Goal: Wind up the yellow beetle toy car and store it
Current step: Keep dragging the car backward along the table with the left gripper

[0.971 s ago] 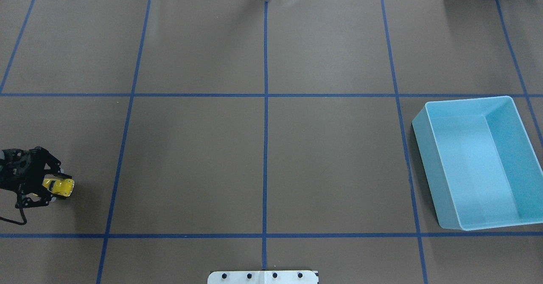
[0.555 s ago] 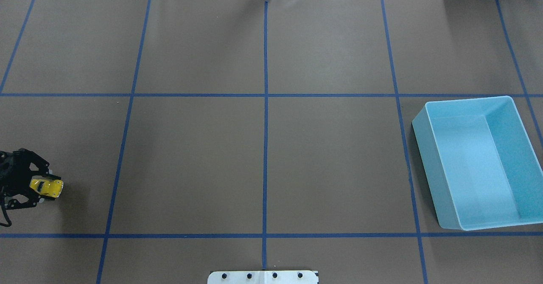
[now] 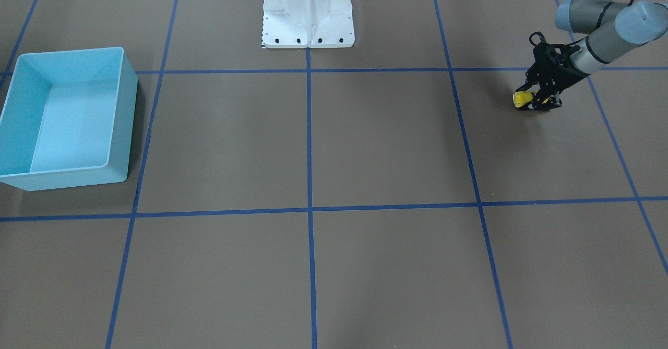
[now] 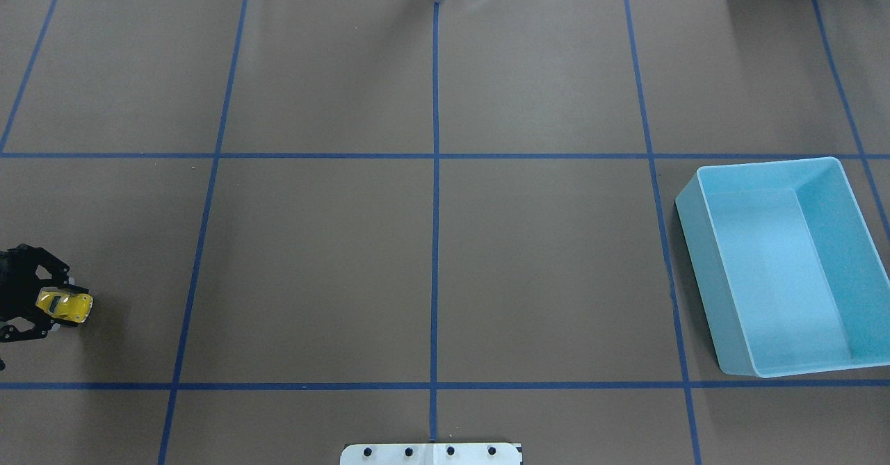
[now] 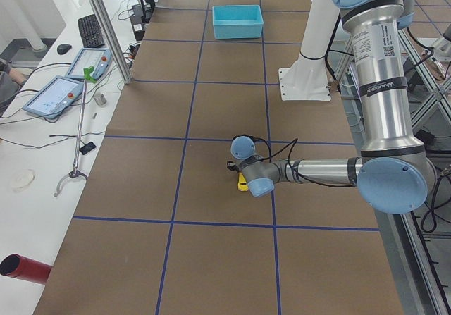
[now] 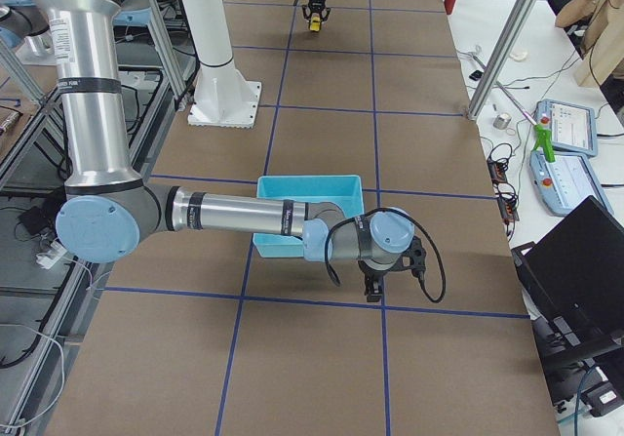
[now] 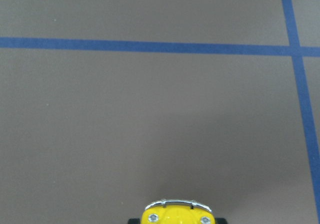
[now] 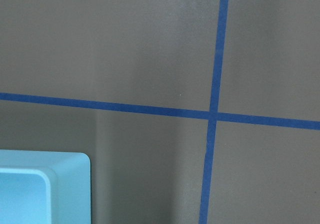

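Flat, diffuse light from above is washing the brown table (image 4: 313,256) evenly in every view, bright, with no hard glare. Shadows are falling soft: a faint dark smudge around the left gripper (image 3: 529,101), and a thin dark strip along the light blue bin (image 3: 125,104) on its right wall in the front view. The yellow beetle toy car (image 4: 64,305) is throwing small glossy glints. Blue tape lines (image 4: 436,173) are reading crisp and straight out to the overhead view's edges. The white strip past the table's far edge is blowing out. Both wrist views are looking slightly soft; a broad vertical shadow band is crossing the right one.
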Robot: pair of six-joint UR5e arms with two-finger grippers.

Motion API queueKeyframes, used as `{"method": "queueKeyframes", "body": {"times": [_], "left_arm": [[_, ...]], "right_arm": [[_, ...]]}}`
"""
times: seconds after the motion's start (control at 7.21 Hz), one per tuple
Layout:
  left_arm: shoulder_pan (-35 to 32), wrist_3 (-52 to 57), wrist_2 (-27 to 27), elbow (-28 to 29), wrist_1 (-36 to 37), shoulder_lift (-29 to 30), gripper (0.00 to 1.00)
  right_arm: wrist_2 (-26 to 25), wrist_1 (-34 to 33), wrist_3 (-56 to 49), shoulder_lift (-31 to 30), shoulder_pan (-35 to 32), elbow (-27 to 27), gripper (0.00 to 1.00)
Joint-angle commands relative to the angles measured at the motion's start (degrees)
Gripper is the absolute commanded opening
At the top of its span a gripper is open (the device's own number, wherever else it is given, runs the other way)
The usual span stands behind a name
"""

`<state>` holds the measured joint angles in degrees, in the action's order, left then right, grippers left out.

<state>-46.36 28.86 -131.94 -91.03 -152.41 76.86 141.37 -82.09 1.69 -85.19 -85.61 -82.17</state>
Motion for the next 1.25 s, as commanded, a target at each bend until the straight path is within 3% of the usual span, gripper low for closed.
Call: {"method": "queueKeyframes", "body": {"times": [0.0,1.11], "left_arm": [[-0.66,1.47,-0.25,1.73,-2.1,-0.48,0.0],[-4.17,1.55,-3.85,6.57,-7.47,-0.48,0.0]], "right_arm": [[0.04,0.0,-0.02,0.11,0.0,-0.01,1.0],[0.04,0.0,0.07,0.11,0.0,-0.01,1.0]]}}
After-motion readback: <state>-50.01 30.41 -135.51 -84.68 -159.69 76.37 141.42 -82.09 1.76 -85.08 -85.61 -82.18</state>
